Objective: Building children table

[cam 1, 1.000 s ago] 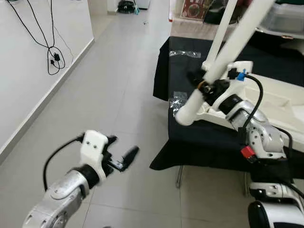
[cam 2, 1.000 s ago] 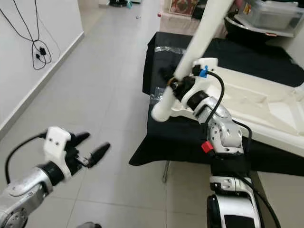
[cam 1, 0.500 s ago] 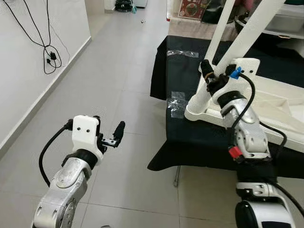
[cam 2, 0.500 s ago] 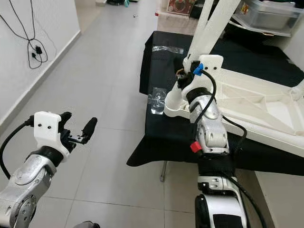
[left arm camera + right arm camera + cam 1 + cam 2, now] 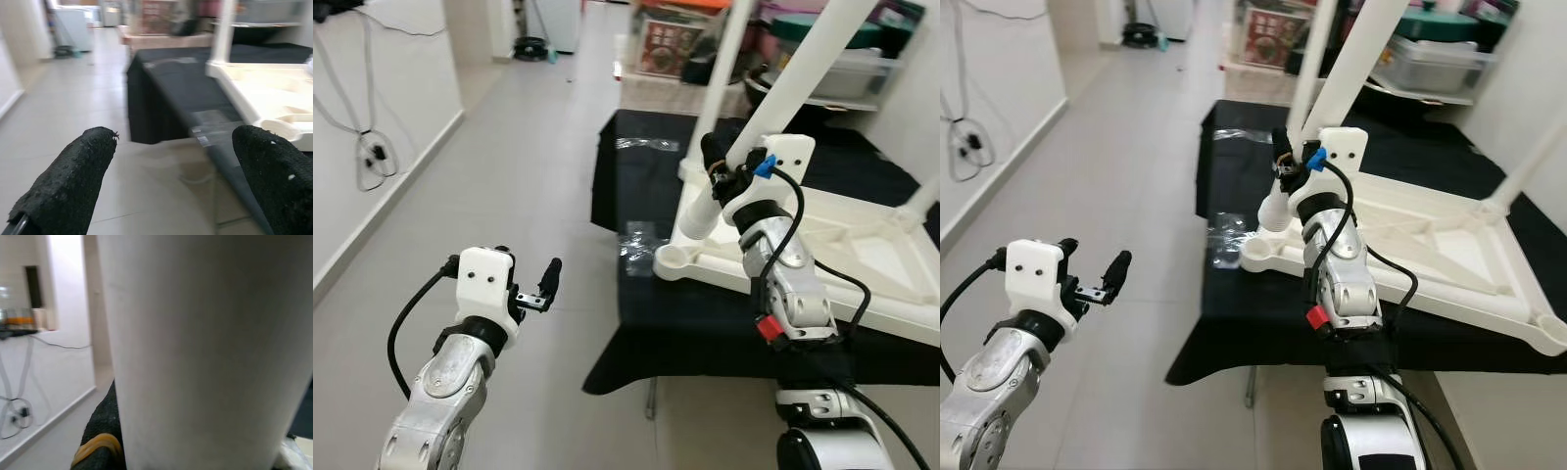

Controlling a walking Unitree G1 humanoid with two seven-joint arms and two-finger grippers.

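A white children's table top (image 5: 862, 245) lies upside down on a black-draped table (image 5: 636, 186). One white leg (image 5: 724, 69) stands at its far corner. My right gripper (image 5: 722, 168) is shut on another white table leg (image 5: 793, 88), which slants up to the right. That leg's lower end (image 5: 691, 221) hangs just above and behind the round corner socket (image 5: 669, 259). In the right wrist view the leg (image 5: 205, 347) sits against a black finger (image 5: 100, 435). My left gripper (image 5: 534, 285) is open over the floor, left of the table, with nothing between its fingers (image 5: 68, 181).
Grey tiled floor (image 5: 509, 166) stretches left of the table, with a white wall and dangling cables (image 5: 367, 152). Storage boxes and shelves (image 5: 832, 69) stand behind the table. A third leg (image 5: 922, 199) rises at the table top's right side. Clear tape (image 5: 641, 240) lies on the cloth.
The right gripper has swung the leg inward, from beyond the table's edge to above the corner socket. The left gripper turned to point forward. The camera view has shifted.
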